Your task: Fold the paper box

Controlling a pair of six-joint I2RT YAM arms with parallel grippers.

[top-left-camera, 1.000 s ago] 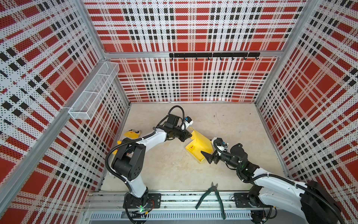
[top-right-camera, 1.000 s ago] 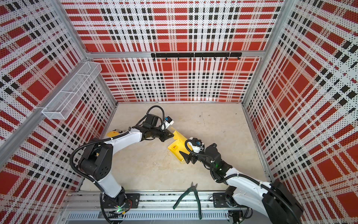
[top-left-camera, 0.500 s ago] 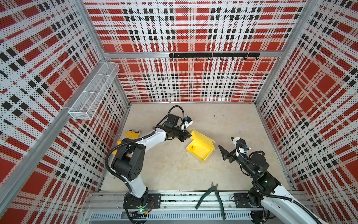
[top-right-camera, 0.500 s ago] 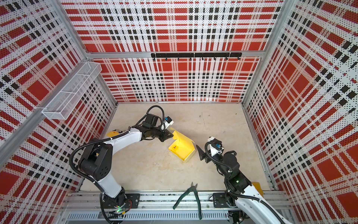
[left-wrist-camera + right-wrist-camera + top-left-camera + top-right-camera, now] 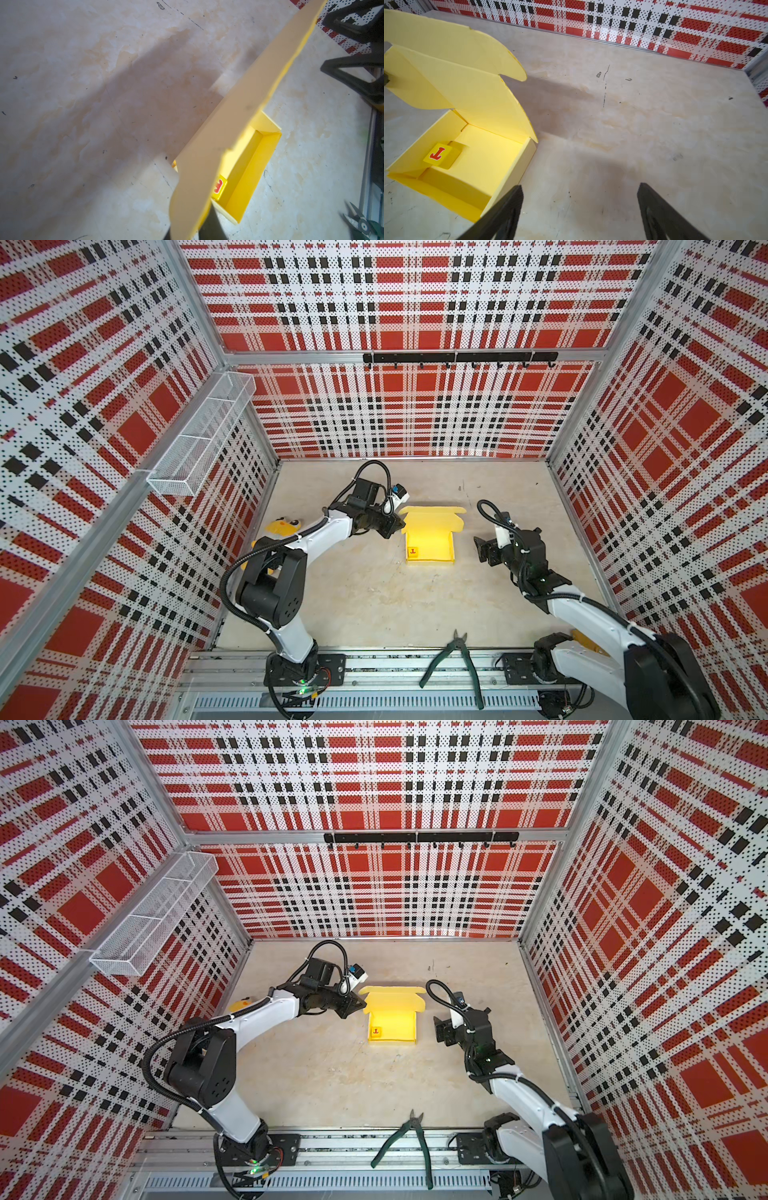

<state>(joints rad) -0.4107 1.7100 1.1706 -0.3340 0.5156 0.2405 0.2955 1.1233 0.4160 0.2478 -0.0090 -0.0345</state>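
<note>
Tabletop cell walled in perforated panels (image 5: 415, 406) printed with red, black and white plaid. The paper box (image 5: 432, 539), of thin matte pale yellow cardboard, sits near the middle of the beige, marbled table (image 5: 365, 597). It forms a shallow rectangular tray with crisp folded walls. Its lid (image 5: 432, 516) stands raised along the far edge, with a rounded tab at each end.

Left gripper (image 5: 397, 526): jaws pressed together on the lid's rounded tab at the box's left end. In the left wrist view the thin flap (image 5: 239, 124) runs out from between the black fingers (image 5: 212, 226).

Right gripper (image 5: 481, 549): spread wide and holding nothing, apart from the box on its left side. The right wrist view shows tapered black fingers (image 5: 506, 214) with bare table between them.

A small glossy yellow cube (image 5: 438, 154) bearing a red letter lies inside the tray, in its near left corner. Green-handled cutters (image 5: 453, 655) lie at the front, handles crossing the aluminium rail (image 5: 374, 664). A yellow plush toy (image 5: 282, 526) lies by the left wall. A white wire-mesh basket (image 5: 199, 443) hangs on that wall, and a black hook rail (image 5: 457, 357) crosses the back wall.
</note>
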